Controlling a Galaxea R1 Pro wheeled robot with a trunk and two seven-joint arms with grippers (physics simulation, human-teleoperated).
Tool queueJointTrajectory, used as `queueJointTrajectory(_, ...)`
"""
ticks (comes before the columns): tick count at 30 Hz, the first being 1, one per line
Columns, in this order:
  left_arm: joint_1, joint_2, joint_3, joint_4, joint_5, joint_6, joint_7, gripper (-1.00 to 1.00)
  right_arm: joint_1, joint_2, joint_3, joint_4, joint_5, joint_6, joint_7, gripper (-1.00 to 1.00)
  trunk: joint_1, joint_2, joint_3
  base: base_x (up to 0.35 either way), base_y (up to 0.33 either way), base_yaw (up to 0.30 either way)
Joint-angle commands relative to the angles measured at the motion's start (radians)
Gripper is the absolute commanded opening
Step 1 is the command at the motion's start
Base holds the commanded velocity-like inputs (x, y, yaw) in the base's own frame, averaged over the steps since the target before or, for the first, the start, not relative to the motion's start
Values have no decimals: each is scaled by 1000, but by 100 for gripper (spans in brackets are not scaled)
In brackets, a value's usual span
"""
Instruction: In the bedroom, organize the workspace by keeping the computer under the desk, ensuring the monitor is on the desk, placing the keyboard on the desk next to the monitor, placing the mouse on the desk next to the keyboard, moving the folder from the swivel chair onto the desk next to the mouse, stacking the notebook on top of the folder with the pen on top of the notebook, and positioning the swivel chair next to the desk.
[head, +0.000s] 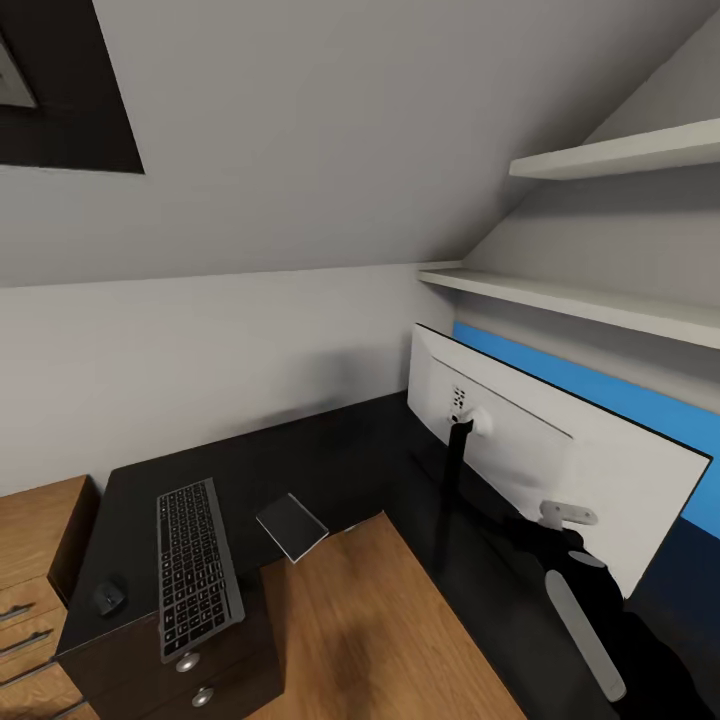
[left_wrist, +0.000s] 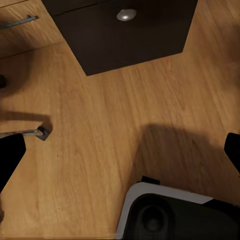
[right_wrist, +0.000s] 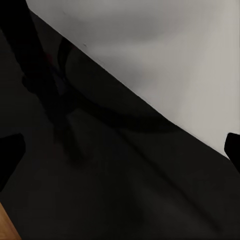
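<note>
Right gripper (head: 560, 522) lower right by the monitor (head: 560, 460), open or closed unclear, left gripper (left_wrist: 120, 150) fingers spread wide, keyboard (head: 195, 568) and mouse (head: 109, 596) lower left on the desk (head: 350, 450)

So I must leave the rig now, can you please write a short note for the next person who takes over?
Grippers: the right gripper is close to the back of the monitor; I cannot tell if it is open or shut. The left gripper is open, holding nothing, above the wood floor.
Things: monitor, keyboard and mouse are on the desk, mouse beside keyboard. The keyboard lies far from the monitor.
Left: bring the keyboard and mouse next to the monitor, then folder, notebook, pen and chair.
</note>
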Motion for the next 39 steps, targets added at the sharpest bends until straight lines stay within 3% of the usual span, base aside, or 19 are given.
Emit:
queueJointTrajectory(1,0,1,-10,11,8,-3,5,100,-1,-1,5,25,-9,-19,-9,100,0,-1,-1,0,0,0)
queueJointTrajectory(7,0,1,-13,77,4,-43,5,100,-2,-1,8,145,8,-135,-6,100,0,-1,-1,0,0,0)
queueJointTrajectory(13,0,-1,-28,186,-1,-202,-4,100,-6,1,9,276,81,-293,0,100,0,-1,-1,0,0,0)
queueJointTrajectory(19,0,-4,-53,229,-15,-311,-8,100,-14,2,9,376,106,-357,10,100,0,-1,-1,0,0,0)
queueJointTrajectory(30,0,-5,-74,241,-19,-353,-9,100,-47,-3,8,481,120,-472,35,100,0,-1,-1,0,0,0)
queueJointTrajectory(39,0,-5,-74,242,-20,-353,-16,100,-173,-7,8,693,123,-564,48,100,0,-1,-1,10,0,0)
